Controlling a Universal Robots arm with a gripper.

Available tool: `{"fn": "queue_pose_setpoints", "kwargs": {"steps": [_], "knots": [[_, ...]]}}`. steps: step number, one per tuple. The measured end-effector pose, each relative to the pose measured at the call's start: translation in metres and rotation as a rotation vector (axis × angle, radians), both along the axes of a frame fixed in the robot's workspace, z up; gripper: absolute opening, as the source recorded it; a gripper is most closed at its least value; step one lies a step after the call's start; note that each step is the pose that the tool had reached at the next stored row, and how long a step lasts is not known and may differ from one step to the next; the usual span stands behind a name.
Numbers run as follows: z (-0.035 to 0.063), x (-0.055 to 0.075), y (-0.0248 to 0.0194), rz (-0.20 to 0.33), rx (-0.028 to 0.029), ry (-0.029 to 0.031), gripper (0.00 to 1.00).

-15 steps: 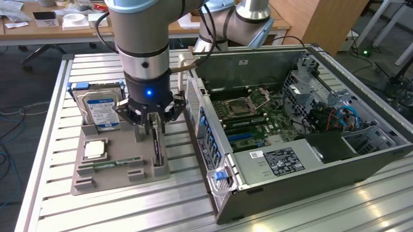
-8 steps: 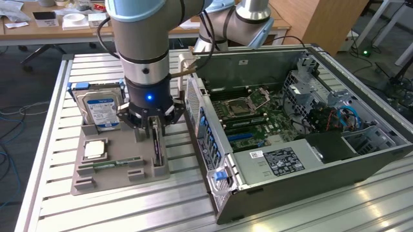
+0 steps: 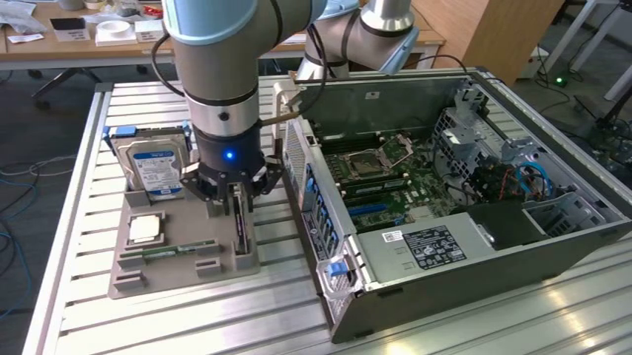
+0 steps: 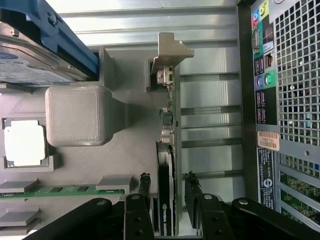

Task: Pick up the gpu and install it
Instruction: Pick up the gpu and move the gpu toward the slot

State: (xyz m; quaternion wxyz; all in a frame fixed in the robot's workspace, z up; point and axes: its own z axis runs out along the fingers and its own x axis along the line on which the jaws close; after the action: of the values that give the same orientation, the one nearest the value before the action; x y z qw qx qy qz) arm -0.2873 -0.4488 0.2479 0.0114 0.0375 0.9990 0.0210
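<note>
1. On the exterior view's left we see a hard drive [image 3: 153, 166] standing at the far end of the gray tray [image 3: 183, 279]. Nearer to us lie a square chip [image 3: 145, 229] and a green memory stick [image 3: 173, 252].
2. The gpu [image 3: 240, 231] stands on its thin edge in slots at the tray's right side. We think it is light and stiff, but easy to hurt.
3. The gripper [image 3: 235, 198] sits right over the gpu. One of its fingers [image 4: 145, 186] is on each side with a small gap, and it holds nothing. We think the flat sides near the top edge are the safe place to squeeze.
4. On the right, the open computer case [image 3: 445, 214] stands just beside the tray. Its back wall is close to the gpu.
</note>
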Motion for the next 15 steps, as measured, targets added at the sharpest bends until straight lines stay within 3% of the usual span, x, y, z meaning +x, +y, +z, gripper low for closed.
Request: {"fn": "queue_pose_setpoints", "kwargs": {"steps": [15], "knots": [[-0.0063,-0.0001,0.0013,0.003,-0.0007,0.0001,0.41]]}}
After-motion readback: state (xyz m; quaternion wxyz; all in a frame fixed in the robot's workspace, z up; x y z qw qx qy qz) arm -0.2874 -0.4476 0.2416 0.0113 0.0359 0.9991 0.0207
